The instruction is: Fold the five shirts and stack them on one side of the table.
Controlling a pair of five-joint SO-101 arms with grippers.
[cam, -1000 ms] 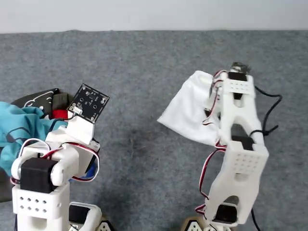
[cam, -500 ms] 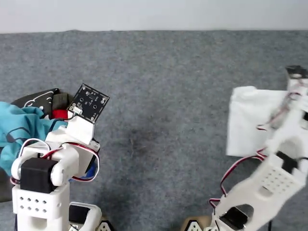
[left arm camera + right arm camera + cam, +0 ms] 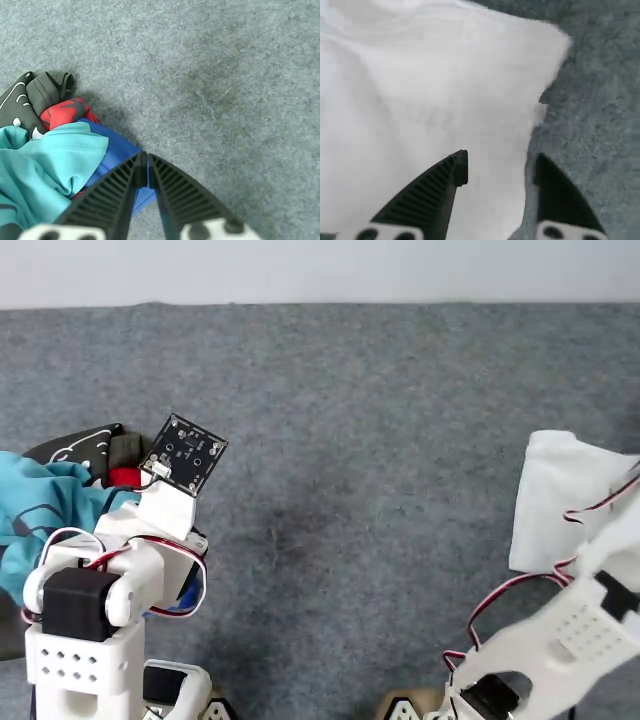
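A folded white shirt (image 3: 563,502) lies flat at the table's right edge. My right gripper (image 3: 502,170) hovers just over it, open, with the shirt's (image 3: 420,90) edge running between the two fingers. At the left edge sits a heap of unfolded shirts: teal (image 3: 35,505) on top, with black (image 3: 85,445) and red (image 3: 122,477) beside it. In the left wrist view the heap shows the teal shirt (image 3: 47,172), a blue one (image 3: 117,157), a red one (image 3: 65,110) and a black one (image 3: 27,97). My left gripper (image 3: 146,162) is shut and empty, just above the blue shirt's edge.
Grey carpet (image 3: 350,420) covers the table, bare between the heap and the white shirt. The left arm's body (image 3: 110,590) stands at the front left, the right arm's (image 3: 560,635) at the front right. A pale wall (image 3: 320,270) borders the far edge.
The right arm swung from the middle to the right edge, and the white shirt went with it and now lies flatter there. The left arm kept still.
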